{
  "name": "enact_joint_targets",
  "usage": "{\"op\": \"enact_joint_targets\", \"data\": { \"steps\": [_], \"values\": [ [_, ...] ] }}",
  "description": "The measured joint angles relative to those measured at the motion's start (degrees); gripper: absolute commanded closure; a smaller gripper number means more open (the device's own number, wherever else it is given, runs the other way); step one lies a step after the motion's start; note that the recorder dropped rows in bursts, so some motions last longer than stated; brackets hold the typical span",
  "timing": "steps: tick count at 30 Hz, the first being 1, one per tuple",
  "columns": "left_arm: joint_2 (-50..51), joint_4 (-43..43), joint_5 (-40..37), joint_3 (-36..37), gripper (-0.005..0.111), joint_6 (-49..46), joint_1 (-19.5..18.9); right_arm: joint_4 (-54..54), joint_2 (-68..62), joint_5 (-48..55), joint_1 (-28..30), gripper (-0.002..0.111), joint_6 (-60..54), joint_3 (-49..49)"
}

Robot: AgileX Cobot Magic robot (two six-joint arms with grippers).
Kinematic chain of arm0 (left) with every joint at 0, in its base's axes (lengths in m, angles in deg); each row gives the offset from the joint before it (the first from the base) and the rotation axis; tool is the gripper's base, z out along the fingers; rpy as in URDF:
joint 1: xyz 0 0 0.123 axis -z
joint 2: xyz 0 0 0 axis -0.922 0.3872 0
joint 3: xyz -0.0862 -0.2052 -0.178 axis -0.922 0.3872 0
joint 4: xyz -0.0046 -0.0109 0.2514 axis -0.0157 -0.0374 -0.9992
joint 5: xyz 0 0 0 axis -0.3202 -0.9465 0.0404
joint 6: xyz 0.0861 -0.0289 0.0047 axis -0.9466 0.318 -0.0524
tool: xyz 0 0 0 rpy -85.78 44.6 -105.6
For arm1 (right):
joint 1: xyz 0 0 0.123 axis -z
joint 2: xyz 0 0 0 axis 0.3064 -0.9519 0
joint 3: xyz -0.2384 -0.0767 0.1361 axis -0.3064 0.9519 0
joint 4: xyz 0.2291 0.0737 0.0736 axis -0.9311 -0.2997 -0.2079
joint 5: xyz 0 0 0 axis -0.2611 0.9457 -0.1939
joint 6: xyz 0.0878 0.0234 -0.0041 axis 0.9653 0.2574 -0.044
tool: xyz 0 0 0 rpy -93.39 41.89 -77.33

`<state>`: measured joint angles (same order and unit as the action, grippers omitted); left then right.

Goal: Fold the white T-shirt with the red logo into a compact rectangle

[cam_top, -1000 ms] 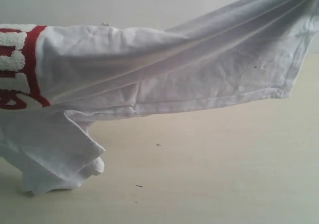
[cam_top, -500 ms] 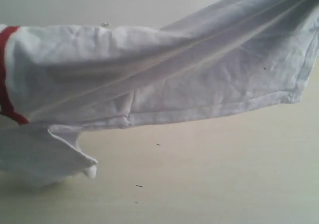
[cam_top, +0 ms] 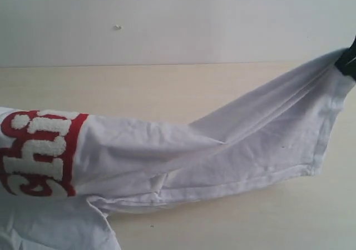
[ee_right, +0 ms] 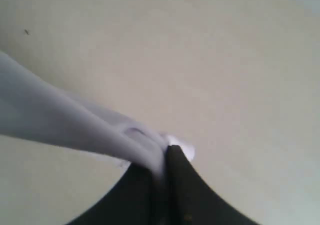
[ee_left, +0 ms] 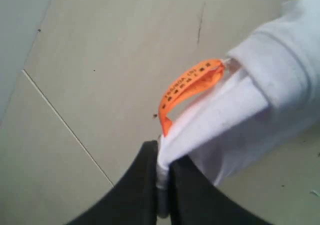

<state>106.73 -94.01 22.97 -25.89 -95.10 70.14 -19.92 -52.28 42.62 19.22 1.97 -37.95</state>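
White T-shirt (cam_top: 222,155) lower, red logo (cam_top: 39,153) "Chi"

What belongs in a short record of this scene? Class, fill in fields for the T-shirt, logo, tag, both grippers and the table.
T-shirt: white, creased, stretched out, one end raised at the right of the exterior view
logo: red patch with fuzzy white letters, cut off by the exterior view's left edge
tag: orange loop at the neck
left gripper: shut on T-shirt fabric beside the tag
right gripper: shut on a bunched T-shirt edge
table: pale tan, under the T-shirt
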Motion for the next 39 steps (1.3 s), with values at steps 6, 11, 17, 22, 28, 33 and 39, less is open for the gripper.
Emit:
{"op": "enact_joint_targets", "data": {
  "steps": [6,11,17,22,28,33,39],
  "values": [
    [20.7,-8.4,25.5,0.0,0.107,-0.2,0.0,3.3,-25.5,-0.2,0.0,0.108,0.8,-11.6],
    [38.9,-8.7,51.3,0.0,0.107,-0.2,-3.6,13.8,-40.6,-13.6,0.0,0.108,1.7,-20.6],
    [51.2,-9.2,72.1,0.0,0.098,-0.2,-8.8,16.0,-47.5,-36.5,-0.2,0.096,1.7,-21.1],
    [54.1,-9.4,78.3,0.0,0.062,0.5,-8.9,16.2,-50.7,-38.5,-0.2,0.073,2.1,-22.5],
    [54.5,-3.8,81.9,0.0,0.040,5.5,-9.0,16.4,-52.1,-37.9,-0.2,0.058,11.1,-25.7],
    [54.1,5.7,76.8,-1.7,0.044,15.7,-9.0,16.4,-52.1,-32.9,0.7,0.056,21.2,-31.1],
    [54.1,8.1,61.5,-8.2,0.044,23.6,-9.0,9.0,-52.1,-24.6,4.2,0.064,23.7,-35.3]
  ]
}}
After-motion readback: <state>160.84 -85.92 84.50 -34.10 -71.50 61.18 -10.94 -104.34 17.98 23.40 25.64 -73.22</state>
